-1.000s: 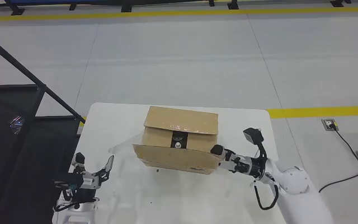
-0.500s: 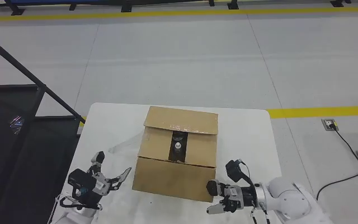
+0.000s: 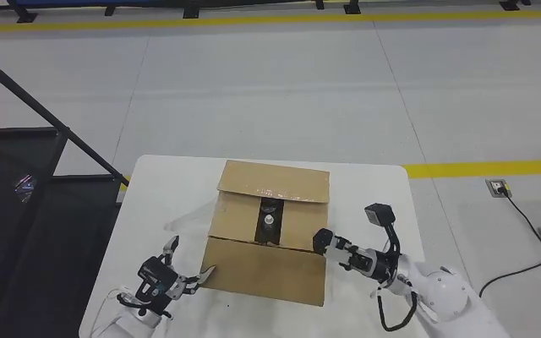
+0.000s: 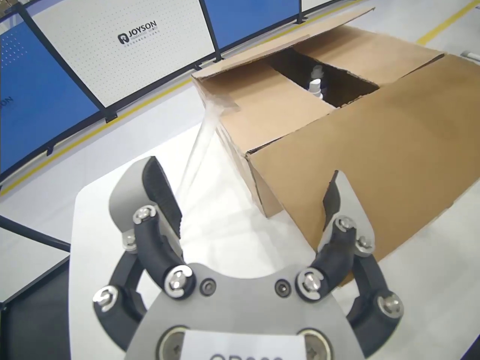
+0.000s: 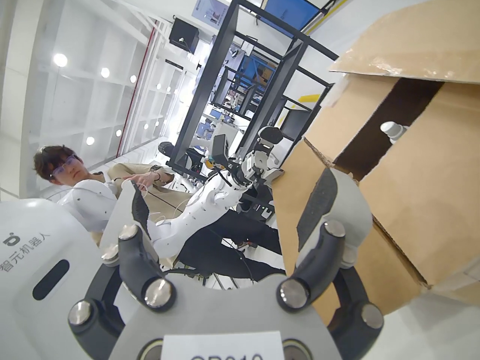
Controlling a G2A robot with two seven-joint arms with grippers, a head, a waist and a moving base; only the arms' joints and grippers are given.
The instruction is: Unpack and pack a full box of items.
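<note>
A brown cardboard box (image 3: 269, 272) stands mid-table, its near long flap folded out toward the front and its far flap (image 3: 275, 180) raised. Between the two inner flaps a dark gap shows a white bottle cap (image 3: 268, 220) (image 4: 315, 83) (image 5: 391, 129). My left gripper (image 3: 183, 276) (image 4: 250, 198) is open beside the box's near left corner, holding nothing. My right gripper (image 3: 326, 244) (image 5: 232, 206) is open at the box's (image 5: 420, 196) near right corner, with one finger (image 5: 330, 204) against the folded-out flap. A clear tape strip (image 4: 200, 144) hangs from the box's (image 4: 360, 144) left corner.
The white table (image 3: 161, 190) has bare surface left, right and in front of the box. A black metal frame (image 3: 38, 165) stands just beyond the table's left edge. Blue and white partition panels (image 4: 123, 35) stand far across the floor.
The near long flap, held up a second ago, has swung out and down. My right gripper dipped to the front edge, then returned to the near right corner. My left gripper moved toward the box.
</note>
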